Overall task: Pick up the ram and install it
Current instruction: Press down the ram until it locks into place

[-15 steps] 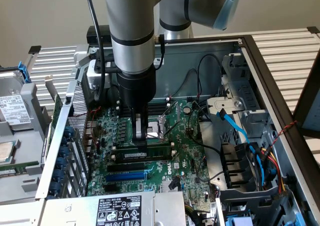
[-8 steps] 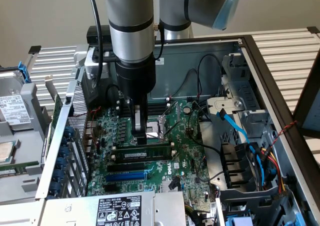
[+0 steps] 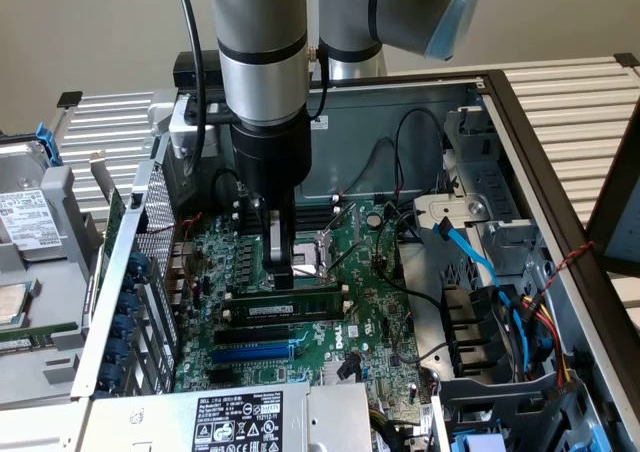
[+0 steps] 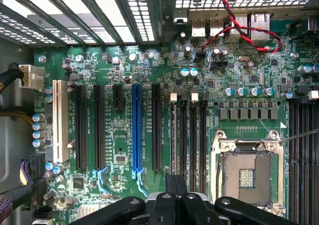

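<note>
— Open computer case (image 3: 520, 122), motherboard (image 3: 370, 262) bare. Where's the ram (image 3: 285, 301)?
— Mid-board, lying along the black slots. Gripper (image 3: 283, 272) is just above it, fingers closed together, seemingly holding nothing.

Exterior overlooks motherboard (image 3: 300, 302); wrist faces it closer.
</note>
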You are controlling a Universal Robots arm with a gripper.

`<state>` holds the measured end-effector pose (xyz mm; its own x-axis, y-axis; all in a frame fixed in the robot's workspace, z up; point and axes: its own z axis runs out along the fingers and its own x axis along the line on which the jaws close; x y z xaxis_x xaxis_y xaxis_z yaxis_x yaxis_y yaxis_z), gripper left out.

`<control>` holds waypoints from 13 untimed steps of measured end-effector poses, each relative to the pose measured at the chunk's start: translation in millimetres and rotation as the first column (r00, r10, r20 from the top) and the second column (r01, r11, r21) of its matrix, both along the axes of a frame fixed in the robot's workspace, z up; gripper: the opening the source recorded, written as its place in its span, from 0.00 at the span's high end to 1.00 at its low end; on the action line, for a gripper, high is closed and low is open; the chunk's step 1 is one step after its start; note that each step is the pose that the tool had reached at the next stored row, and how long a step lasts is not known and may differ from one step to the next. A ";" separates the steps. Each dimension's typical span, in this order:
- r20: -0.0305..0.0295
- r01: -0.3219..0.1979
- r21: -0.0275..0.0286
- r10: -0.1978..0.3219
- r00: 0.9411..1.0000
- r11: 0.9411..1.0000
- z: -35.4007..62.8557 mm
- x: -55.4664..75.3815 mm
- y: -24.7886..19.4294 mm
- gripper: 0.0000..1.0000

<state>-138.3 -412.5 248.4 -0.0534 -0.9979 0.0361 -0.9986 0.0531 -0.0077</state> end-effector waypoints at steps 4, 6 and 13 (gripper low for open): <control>0.000 0.000 0.000 0.000 1.000 1.000 0.0 0.0 0.0 0.90; 0.000 0.000 0.000 0.000 1.000 1.000 -0.1 0.3 0.0 0.90; 0.000 0.000 0.000 0.000 1.000 1.000 -0.3 6.8 0.0 0.90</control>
